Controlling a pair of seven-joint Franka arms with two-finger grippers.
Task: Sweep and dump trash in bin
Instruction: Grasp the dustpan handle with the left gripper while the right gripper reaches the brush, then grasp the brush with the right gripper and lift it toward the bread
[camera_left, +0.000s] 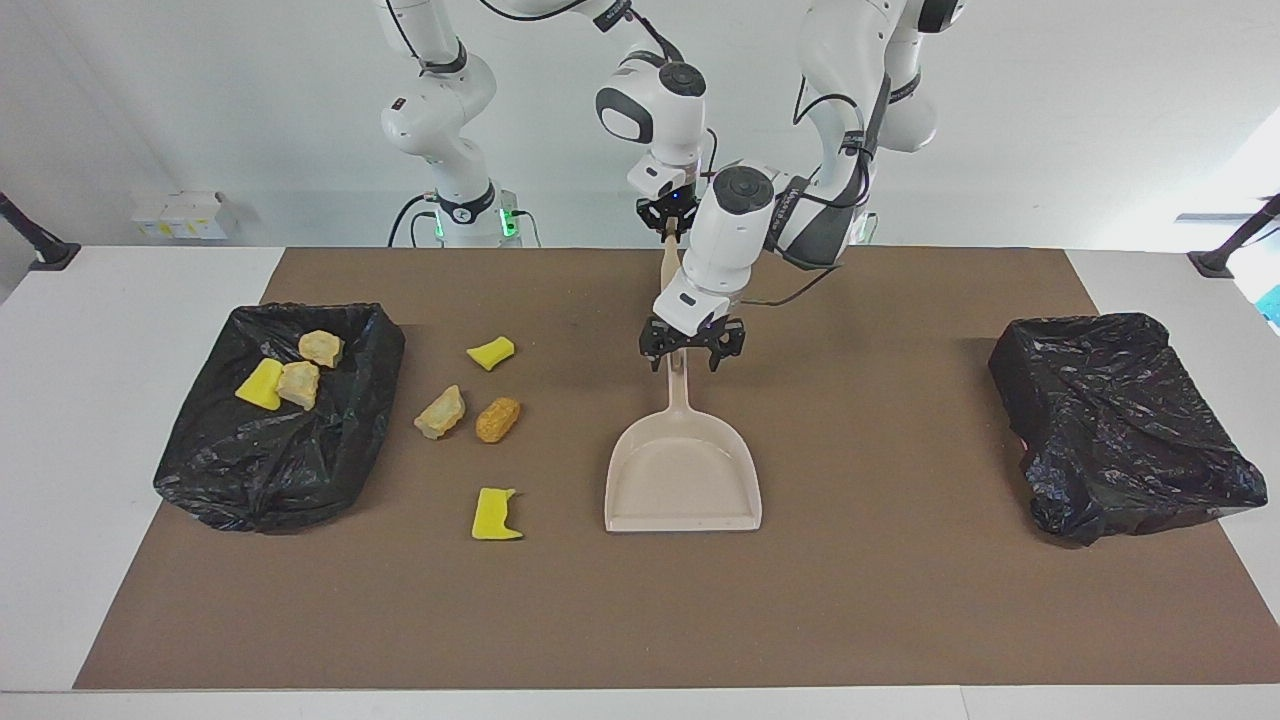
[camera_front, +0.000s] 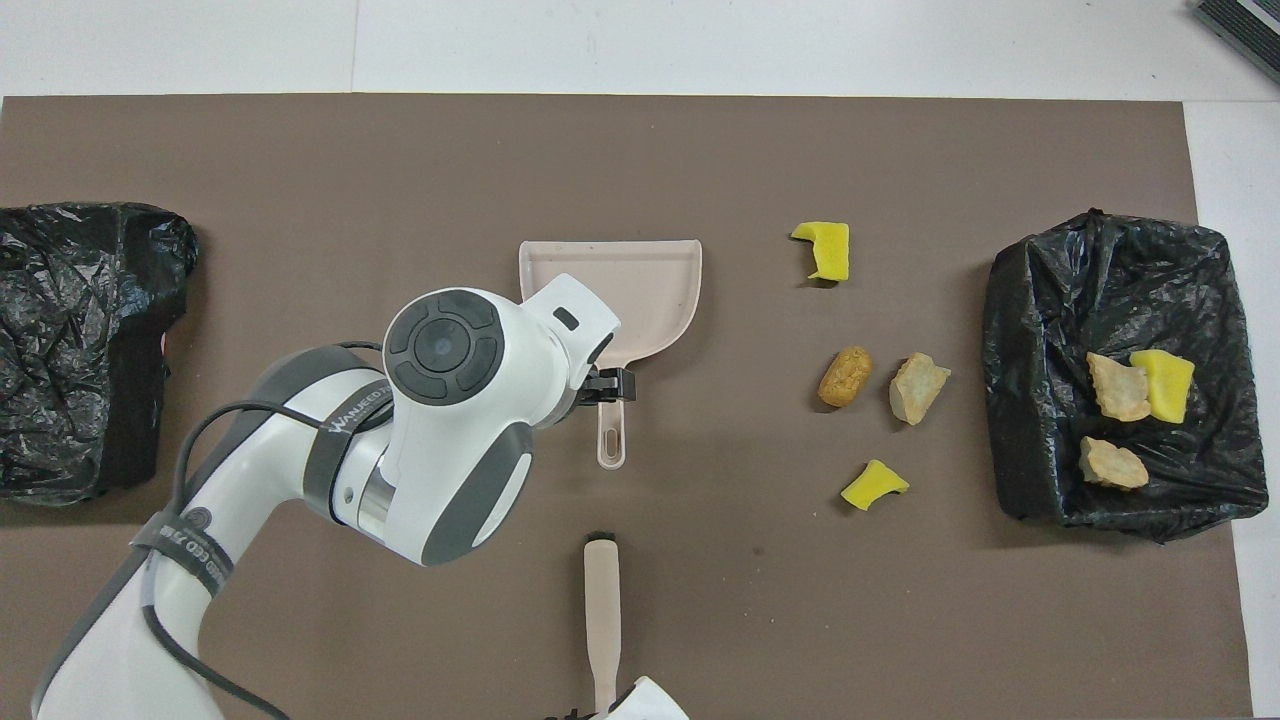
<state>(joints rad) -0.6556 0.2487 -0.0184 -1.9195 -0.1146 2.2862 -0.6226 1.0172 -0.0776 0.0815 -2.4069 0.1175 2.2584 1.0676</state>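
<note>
The left arm comes in from its base, elbow bent high, forearm slanting down toward the middle of the tabletop, wrist pointing steeply down. The left gripper (camera_left: 686, 352) hangs low with its fingers spread wide apart. In the overhead view its wrist housing hides most of the gripper (camera_front: 606, 385); only black finger links show at its edge. The right arm folds down from its base, wrist vertical, and the right gripper (camera_left: 670, 222) has its fingers closed around the brush handle, partly hidden by the left arm.
</note>
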